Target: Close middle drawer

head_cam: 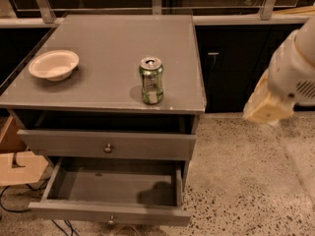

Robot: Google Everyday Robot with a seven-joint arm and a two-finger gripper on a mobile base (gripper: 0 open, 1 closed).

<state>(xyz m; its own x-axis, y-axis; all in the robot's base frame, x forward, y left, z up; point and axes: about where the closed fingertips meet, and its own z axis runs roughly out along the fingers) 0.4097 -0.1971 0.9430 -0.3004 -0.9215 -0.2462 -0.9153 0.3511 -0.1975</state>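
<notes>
Rightward, gripper (266, 108) above speckled floor (246, 186), grey countertop (110, 45)

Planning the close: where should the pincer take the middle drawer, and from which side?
Likely its centre knob, from the front: the drawer stands pulled out, the knob the only protrusion on its flat front. The pincer hangs right of the cabinet.
</notes>
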